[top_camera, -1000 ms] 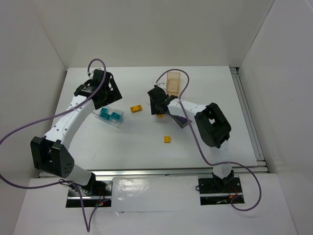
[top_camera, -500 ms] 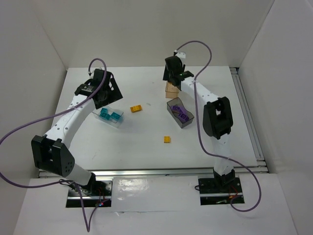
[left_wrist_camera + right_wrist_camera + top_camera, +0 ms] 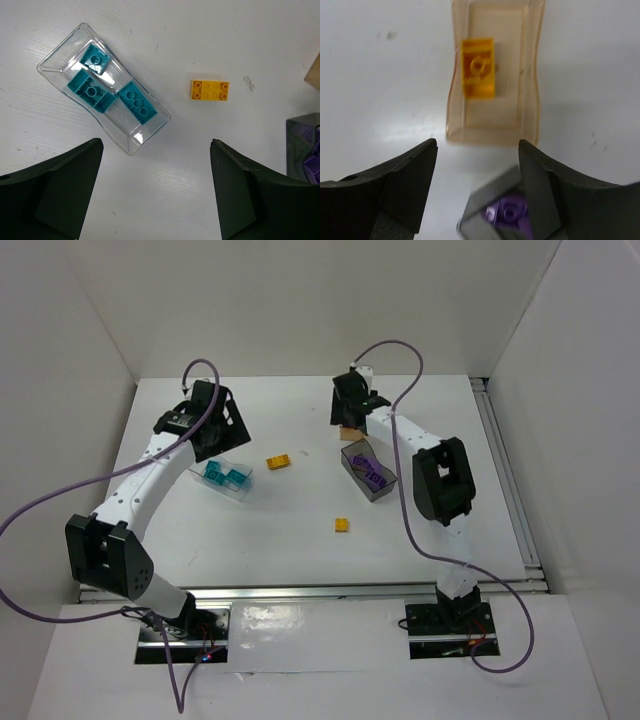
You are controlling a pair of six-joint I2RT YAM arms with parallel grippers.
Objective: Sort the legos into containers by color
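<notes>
Top view: a yellow lego [image 3: 278, 462] sat loose mid-desk; the right hand [image 3: 347, 415] mostly hid the orange bin [image 3: 349, 433] at the far edge. Left wrist: left hand [image 3: 156, 145] wide, empty. Right wrist alone showed a brick [image 3: 478, 67] inside that bin, hand spread, empty; a low swing could've clipped the grey bin [image 3: 482, 200] beside it.

White table [image 3: 290, 550], flat, few small dark marks on top. Back wall [image 3: 320, 300] behind table, plain white. Left wall [image 3: 50, 410] and right wall [image 3: 590, 410] beside table, white too. Silver side rail [image 3: 507, 470] along table's right edge. Silver front rail [image 3: 330, 590] along table's near edge. Light bright, soft shadows.
</notes>
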